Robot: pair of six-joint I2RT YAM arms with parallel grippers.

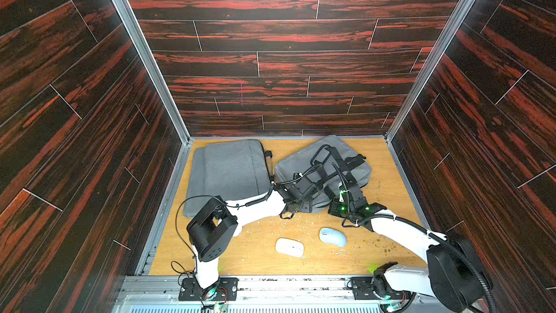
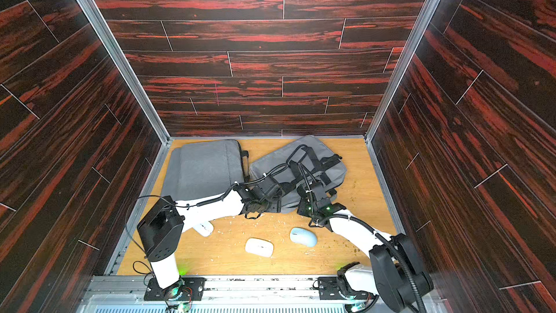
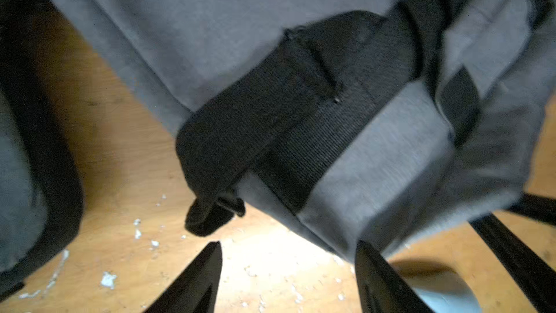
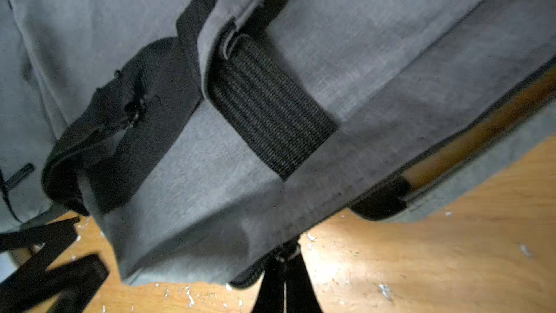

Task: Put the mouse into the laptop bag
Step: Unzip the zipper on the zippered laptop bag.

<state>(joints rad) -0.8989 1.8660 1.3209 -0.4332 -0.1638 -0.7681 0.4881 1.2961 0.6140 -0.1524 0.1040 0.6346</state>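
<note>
Clamping the laptop bag (image 4: 195, 182) zipper pull (image 4: 285, 253), right gripper (image 4: 284, 263) sits closed; left gripper (image 3: 288, 243) gapes empty.

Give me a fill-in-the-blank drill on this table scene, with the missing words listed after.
1. Near the white mouse lies a second mouse, coloured light ____.
2. The bag with black straps and the plain bag are both ____ in colour.
3. The left gripper has its jaws ____.
4. The right gripper has its jaws ____.
Missing words: blue; grey; open; shut.
</note>
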